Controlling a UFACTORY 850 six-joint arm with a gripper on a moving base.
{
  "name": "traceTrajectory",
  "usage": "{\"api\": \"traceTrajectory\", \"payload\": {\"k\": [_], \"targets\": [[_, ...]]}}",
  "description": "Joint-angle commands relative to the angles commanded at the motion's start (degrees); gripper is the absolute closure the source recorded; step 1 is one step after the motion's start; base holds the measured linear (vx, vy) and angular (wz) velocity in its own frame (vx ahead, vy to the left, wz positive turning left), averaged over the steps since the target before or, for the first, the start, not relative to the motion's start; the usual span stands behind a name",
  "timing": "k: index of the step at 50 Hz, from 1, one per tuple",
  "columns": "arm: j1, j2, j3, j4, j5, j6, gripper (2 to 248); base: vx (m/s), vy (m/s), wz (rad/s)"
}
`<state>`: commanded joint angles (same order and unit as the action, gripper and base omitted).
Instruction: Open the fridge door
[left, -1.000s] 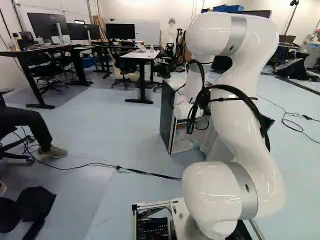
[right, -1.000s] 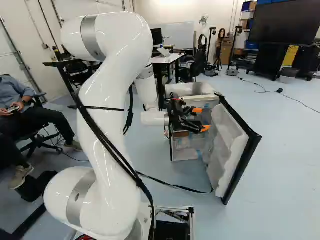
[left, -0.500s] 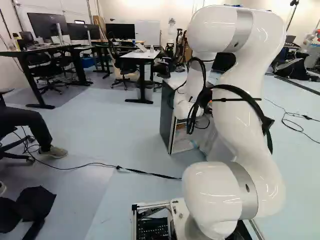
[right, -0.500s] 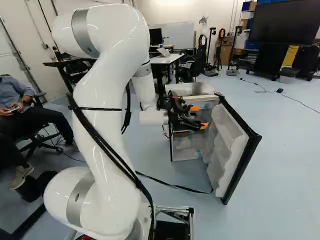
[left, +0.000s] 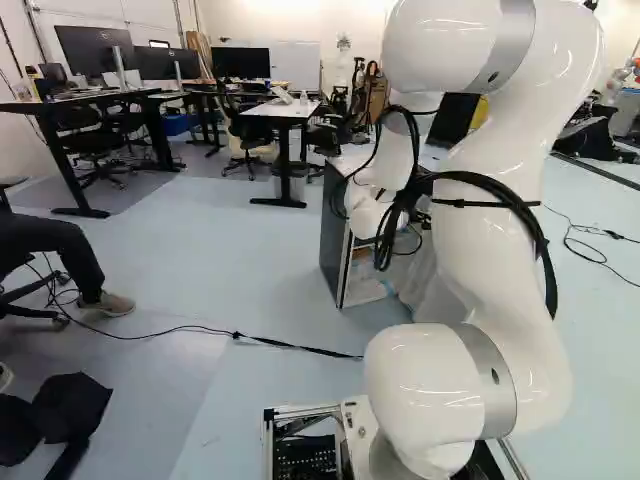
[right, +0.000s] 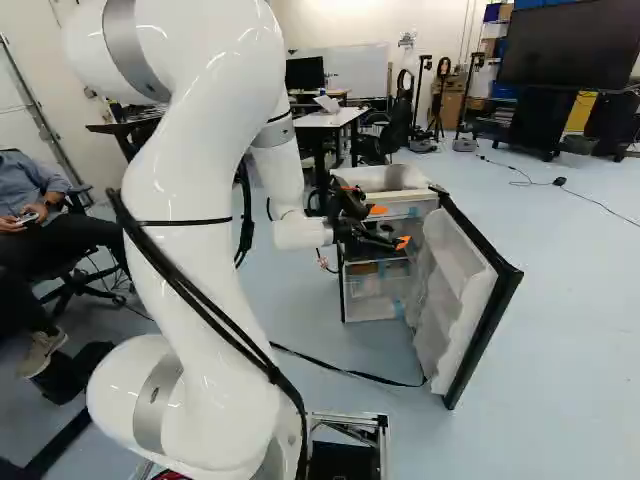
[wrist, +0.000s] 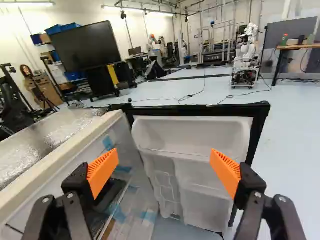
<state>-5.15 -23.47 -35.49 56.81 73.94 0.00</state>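
In the right base view my gripper (right: 390, 226) is at the open front of the small fridge (right: 372, 309), beside the inner side of its door. The fridge door (right: 462, 290) stands wide open, its white shelved liner showing and its dark edge outward. In the wrist view the gripper (wrist: 165, 169) is open, its orange pads far apart with nothing gripped. Ahead of it is the door's liner (wrist: 192, 135), and to one side runs the fridge body's pale rim (wrist: 65, 150). The left base view shows the fridge's dark side (left: 334, 235); the arm hides the gripper there.
A cable (right: 350, 373) lies on the floor before the fridge and reaches the door's foot. A table (right: 335, 118) stands behind the fridge. Past the door is another robot (wrist: 245, 65). A person (right: 55, 225) sits left of the arm.
The arm's upper part has swung and drawn back; in the right base view the gripper has risen slightly and shifted a little left, away from the door. The base, fridge and door have not moved.
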Motion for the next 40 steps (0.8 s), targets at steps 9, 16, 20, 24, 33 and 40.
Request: {"api": "traceTrajectory", "payload": {"k": [9, 16, 20, 24, 33, 40], "targets": [[0.4, 2.9, 2.3, -4.2, -1.8, 0.0, 3, 0.0, 0.0, 0.0], [0.7, 5.5, 4.3, -8.0, -3.4, 0.0, 3, 0.0, 0.0, 0.0], [0.9, 7.1, 5.5, -10.2, -4.3, 0.0, 3, 0.0, 0.0, 0.0], [1.1, 8.7, 6.7, -12.5, -5.3, 0.0, 3, 0.0, 0.0, 0.0], [1.6, 12.6, 9.7, -18.2, -7.7, 0.0, 3, 0.0, 0.0, 0.0], [2.1, 15.9, 12.3, -22.8, -9.6, 0.0, 3, 0.0, 0.0, 0.0]]}}
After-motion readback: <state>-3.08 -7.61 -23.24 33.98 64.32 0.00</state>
